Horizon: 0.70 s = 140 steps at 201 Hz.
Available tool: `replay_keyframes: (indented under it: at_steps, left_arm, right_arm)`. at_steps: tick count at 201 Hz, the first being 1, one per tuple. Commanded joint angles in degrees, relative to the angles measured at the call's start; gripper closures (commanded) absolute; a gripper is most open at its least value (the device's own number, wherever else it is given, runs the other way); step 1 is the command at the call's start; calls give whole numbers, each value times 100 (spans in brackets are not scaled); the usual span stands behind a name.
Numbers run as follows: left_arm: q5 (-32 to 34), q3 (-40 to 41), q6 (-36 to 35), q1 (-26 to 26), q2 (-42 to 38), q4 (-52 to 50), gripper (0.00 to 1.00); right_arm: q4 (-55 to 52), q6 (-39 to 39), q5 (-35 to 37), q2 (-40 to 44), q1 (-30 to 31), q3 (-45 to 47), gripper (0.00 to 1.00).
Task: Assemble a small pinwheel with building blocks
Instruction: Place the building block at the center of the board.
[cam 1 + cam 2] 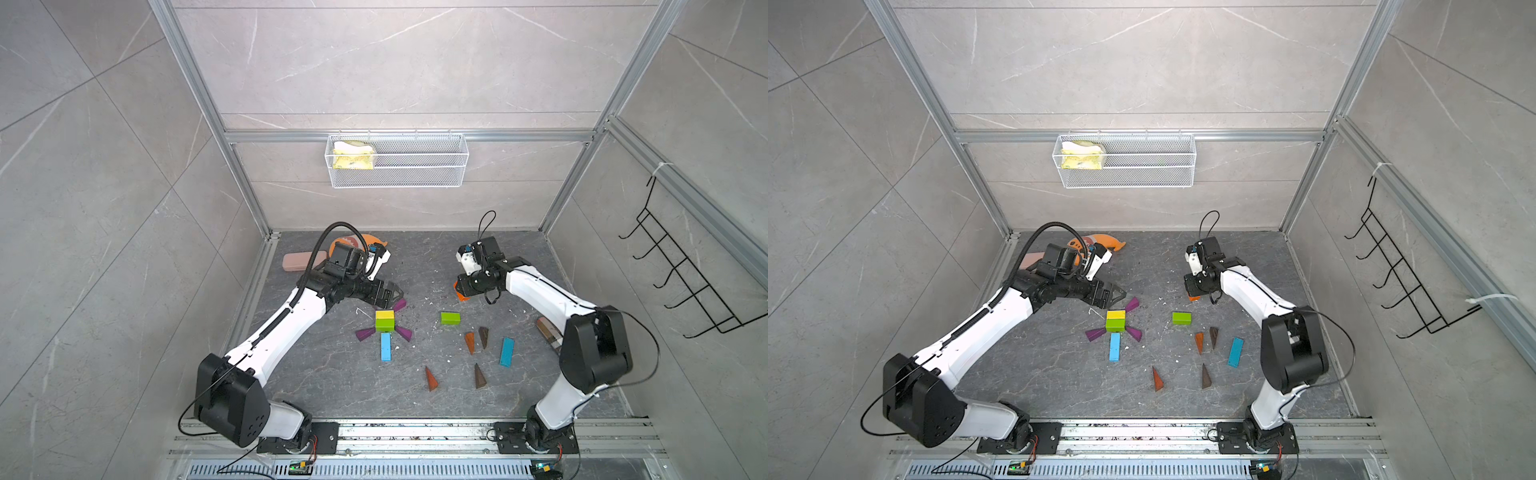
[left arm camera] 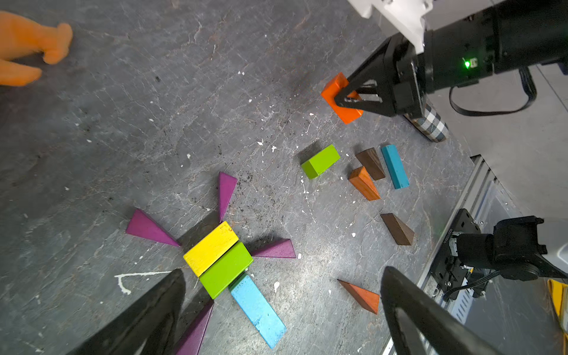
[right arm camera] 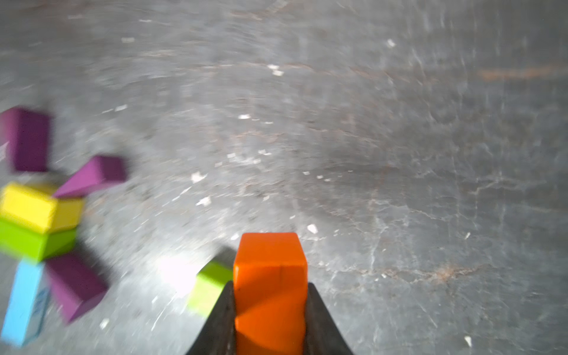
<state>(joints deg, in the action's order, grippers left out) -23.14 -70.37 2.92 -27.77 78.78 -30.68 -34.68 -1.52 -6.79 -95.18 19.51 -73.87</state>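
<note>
Mid-table lies a partial pinwheel: a yellow brick [image 1: 384, 314] against a green brick [image 1: 384, 325], purple wedges [image 1: 364, 333] fanned around them, and a light-blue bar [image 1: 386, 346] on the near side. My left gripper [image 1: 397, 293] hovers open just behind it, its jaws wide apart and empty in the left wrist view [image 2: 282, 273]. My right gripper [image 3: 270, 285] is shut on an orange brick [image 3: 270, 264], lifted off the table at the back right [image 1: 460, 294]. A loose green brick [image 1: 450, 318], orange wedges [image 1: 469, 341], brown wedges [image 1: 483, 336] and another blue bar [image 1: 506, 351] lie to the right.
A pink case [image 1: 297, 261] and an orange plush shark [image 1: 361, 241] sit at the back left behind my left arm. A checked-pattern object [image 2: 430, 123] lies beside my right arm. A wire basket [image 1: 397, 160] hangs on the back wall, and a black hook rack [image 1: 681, 282] on the right wall.
</note>
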Motion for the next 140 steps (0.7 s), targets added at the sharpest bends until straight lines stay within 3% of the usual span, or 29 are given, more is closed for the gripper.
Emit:
replay_keyframes:
  at_steps: [1,41,68,140]
  left_arm:
    - [268,-32,-106,-27,-513,-232,0]
    - [707,874,719,-114,-1899,-247,0]
    - [926,1237,853,-125,-2641,-671,0]
    - [819,1438,816,-183,-2979,-1002,0]
  right_arm:
    - [-322,-563,-79,316,513,237,86]
    - [-437,-341,126,720,1336,743,87]
    - [-496,-9,222,825,1632,1060,87]
    - [4,303,636,309,2022,1528,84]
